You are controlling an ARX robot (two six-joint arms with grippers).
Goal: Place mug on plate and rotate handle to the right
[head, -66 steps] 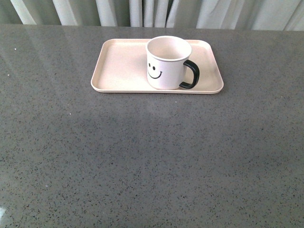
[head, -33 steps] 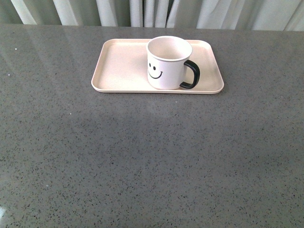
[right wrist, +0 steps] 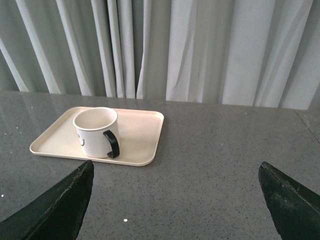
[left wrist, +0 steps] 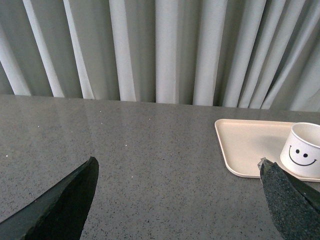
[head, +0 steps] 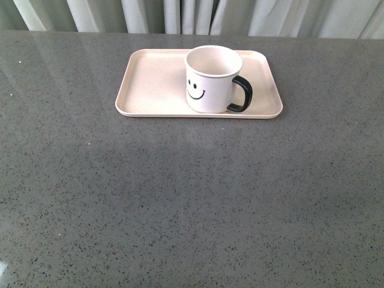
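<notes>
Plainly, the left gripper (left wrist: 177, 160) stands wide open with nothing between its dark fingertips, and the right gripper (right wrist: 176, 164) is spread just as wide and is equally empty. Both hang above the tabletop, well apart from the work, and neither arm shows in the front view. Outward from them, the smiley-face mug (head: 210, 81) stands upright on the pale pink plate (head: 153, 81), which lies at 12 o'clock from the robot on the far part of the speckled grey table (head: 192, 198). The mug sits in the 3 o'clock half of the plate, close to its near rim, with its base inside the rim as far as can be seen. Its black handle (head: 243, 95) points between 4 and 5 o'clock. By my reading the mug is on the plate but the handle still has to be turned to the right, so the step in hand is to bring the right gripper to the mug without sliding the plate. For that turn, the right gripper would do best to nudge the handle lightly from the near side, with the mug kept flat so it does not tip over the close rim. Beyond the plate there is only the pleated pale curtain (head: 180, 15) at 12 o'clock, and nothing stands between either gripper and the mug.
</notes>
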